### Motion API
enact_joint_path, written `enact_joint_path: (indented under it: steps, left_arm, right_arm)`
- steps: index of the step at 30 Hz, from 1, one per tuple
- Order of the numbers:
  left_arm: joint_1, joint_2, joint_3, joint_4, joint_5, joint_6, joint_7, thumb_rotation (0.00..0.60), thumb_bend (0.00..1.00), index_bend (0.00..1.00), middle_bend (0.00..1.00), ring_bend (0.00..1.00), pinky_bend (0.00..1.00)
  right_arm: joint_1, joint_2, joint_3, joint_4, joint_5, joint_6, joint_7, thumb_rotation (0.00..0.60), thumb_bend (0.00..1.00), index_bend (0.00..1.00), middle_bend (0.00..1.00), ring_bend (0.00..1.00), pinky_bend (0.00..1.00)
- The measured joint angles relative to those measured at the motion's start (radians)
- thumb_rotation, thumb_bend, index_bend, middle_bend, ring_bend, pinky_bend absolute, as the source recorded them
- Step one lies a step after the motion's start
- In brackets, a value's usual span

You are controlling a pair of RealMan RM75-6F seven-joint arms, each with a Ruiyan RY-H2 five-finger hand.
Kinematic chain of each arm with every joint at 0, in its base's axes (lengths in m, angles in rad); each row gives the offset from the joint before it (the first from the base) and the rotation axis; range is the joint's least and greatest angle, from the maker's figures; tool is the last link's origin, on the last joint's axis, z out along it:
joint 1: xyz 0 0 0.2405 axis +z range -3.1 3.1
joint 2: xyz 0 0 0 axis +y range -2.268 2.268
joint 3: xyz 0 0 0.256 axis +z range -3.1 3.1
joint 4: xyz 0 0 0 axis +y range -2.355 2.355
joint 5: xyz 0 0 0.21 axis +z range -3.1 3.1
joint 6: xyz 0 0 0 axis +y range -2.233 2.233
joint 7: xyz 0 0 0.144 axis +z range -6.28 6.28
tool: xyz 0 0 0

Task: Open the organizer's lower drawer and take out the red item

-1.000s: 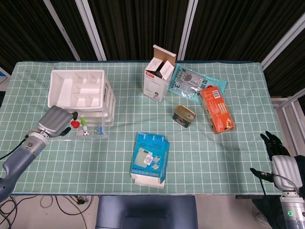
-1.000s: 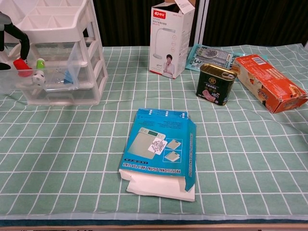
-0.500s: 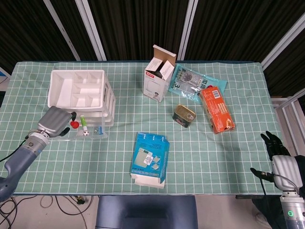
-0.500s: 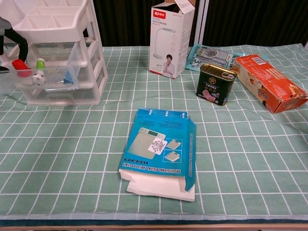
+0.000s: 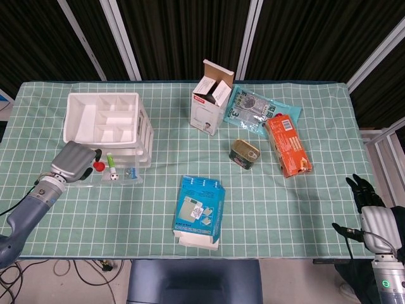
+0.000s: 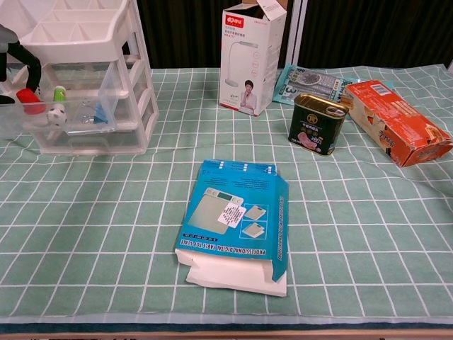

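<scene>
The white organizer (image 5: 104,123) (image 6: 92,64) stands at the table's left, its clear lower drawer (image 5: 123,177) (image 6: 85,120) pulled out. The red item (image 5: 99,166) (image 6: 30,98) is at the drawer's left end, beside a green-and-white piece. My left hand (image 5: 71,161) reaches in from the left. Its dark fingers (image 6: 25,57) arch over the red item and pinch it, with most of the hand cut off in the chest view. My right hand (image 5: 370,206) hangs off the table's right front corner, fingers apart and holding nothing.
A blue box (image 5: 200,209) lies flat at front centre. Further back are an open white carton (image 5: 210,98), a tin can (image 5: 244,153), a printed pouch (image 5: 259,109) and an orange box (image 5: 287,144). Small blue bits lie in the drawer (image 6: 99,113).
My left hand and the red item have shifted very slightly toward the front of the table. Nothing else has moved.
</scene>
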Motion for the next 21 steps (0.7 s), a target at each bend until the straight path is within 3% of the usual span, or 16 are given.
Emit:
enact_joint_path:
  steps: [12, 21]
  left_arm:
    - [-0.004, -0.005, 0.004, -0.003, -0.003, 0.003, 0.004, 0.600, 0.35, 0.43, 1.00, 1.00, 1.00]
    - [-0.006, -0.008, 0.008, -0.008, -0.006, 0.001, 0.002, 0.600, 0.36, 0.48, 1.00, 1.00, 1.00]
  right_arm:
    - [0.000, 0.001, 0.000, -0.001, 0.001, -0.002, 0.003, 0.600, 0.08, 0.00, 0.00, 0.00, 0.22]
    - [0.000, 0.002, 0.000, -0.003, 0.002, -0.003, 0.004, 0.600, 0.08, 0.00, 0.00, 0.00, 0.22]
